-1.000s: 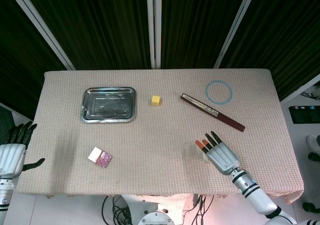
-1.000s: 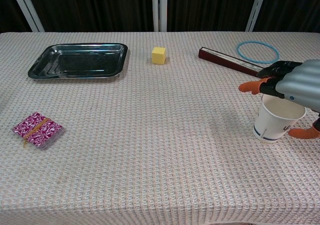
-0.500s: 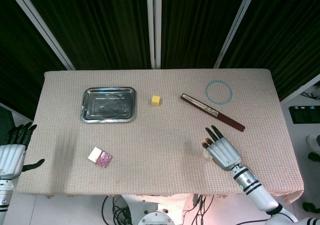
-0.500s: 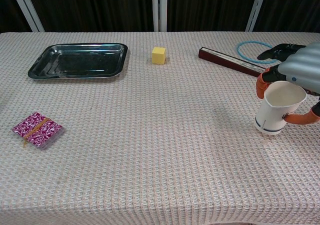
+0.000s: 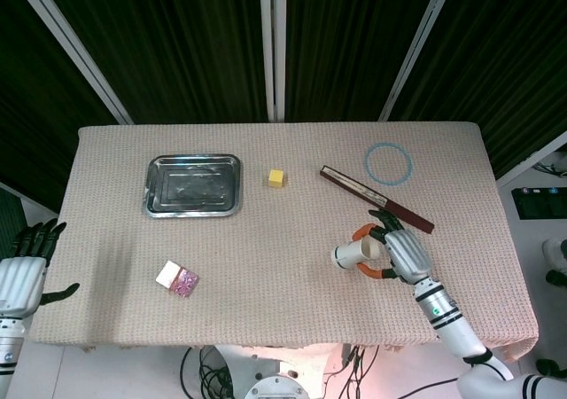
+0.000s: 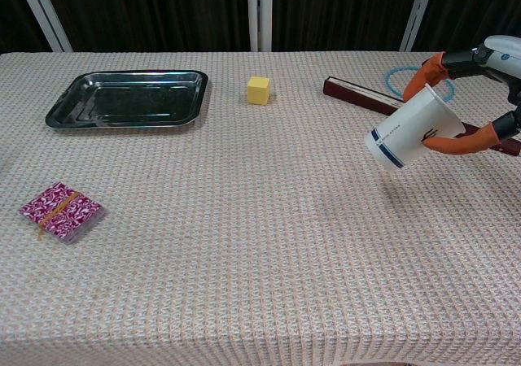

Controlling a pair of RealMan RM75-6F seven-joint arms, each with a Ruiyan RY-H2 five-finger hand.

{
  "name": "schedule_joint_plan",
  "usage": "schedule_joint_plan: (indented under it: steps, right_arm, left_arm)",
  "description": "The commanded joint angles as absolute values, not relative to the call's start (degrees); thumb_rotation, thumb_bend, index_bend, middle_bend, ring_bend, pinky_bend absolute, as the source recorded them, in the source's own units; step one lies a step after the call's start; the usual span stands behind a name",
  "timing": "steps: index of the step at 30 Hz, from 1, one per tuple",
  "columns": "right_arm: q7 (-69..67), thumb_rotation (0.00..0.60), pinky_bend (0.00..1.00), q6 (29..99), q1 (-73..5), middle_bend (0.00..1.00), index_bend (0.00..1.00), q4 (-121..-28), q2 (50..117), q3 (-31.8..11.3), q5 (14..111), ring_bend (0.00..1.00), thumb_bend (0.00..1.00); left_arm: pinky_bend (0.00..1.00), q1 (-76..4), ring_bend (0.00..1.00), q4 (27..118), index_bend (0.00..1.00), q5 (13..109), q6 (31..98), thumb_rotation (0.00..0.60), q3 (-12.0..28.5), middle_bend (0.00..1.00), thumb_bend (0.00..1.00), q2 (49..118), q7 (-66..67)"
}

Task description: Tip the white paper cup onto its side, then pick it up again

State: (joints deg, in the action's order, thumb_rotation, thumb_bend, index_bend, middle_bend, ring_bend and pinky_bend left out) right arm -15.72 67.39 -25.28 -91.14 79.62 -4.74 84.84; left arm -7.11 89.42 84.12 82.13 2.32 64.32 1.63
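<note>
white paper cup, tilted, lifted off table

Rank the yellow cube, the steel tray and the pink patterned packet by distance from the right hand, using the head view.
From the right hand, which holds the white paper cup:
1. Yellow cube, up and to its left, mid-table.
2. Steel tray, further left, on the far half.
3. Pink patterned packet, near the front left edge, only slightly farther than the tray.

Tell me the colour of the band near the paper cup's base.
Dark blue, circling the white paper cup near its base; clearest in the chest view.
</note>
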Motion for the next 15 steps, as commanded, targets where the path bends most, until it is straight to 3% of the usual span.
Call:
schedule_joint_plan:
  steps: [1, 10, 15]
  right_arm:
    - [-43.8, 0.600, 0.00, 66.2, -24.4, 0.46, 0.48, -79.4, 87.4, -4.7, 84.7, 0.08, 0.20]
    - [-55.8, 0.600, 0.00, 62.0, -25.6, 0.44, 0.46, -73.7, 88.7, -2.7, 86.0, 0.08, 0.20]
    - [-56.7, 0.600, 0.00, 63.1, -25.4, 0.34, 0.35, -70.2, 90.2, -1.8, 87.7, 0.03, 0.19]
  left_arm:
    - [0.07, -7.1, 0.00, 89.3, 0.06, 84.0, 82.1, 0.600, 2.4, 0.01, 0.08, 64.5, 1.5]
    - [0.07, -7.3, 0.00, 89.0, 0.06, 84.3, 81.6, 0.600, 2.1, 0.01, 0.08, 64.9, 2.2]
    - [0.07, -7.3, 0.00, 88.7, 0.06, 84.2, 81.6, 0.600, 2.1, 0.02, 0.08, 65.1, 2.2]
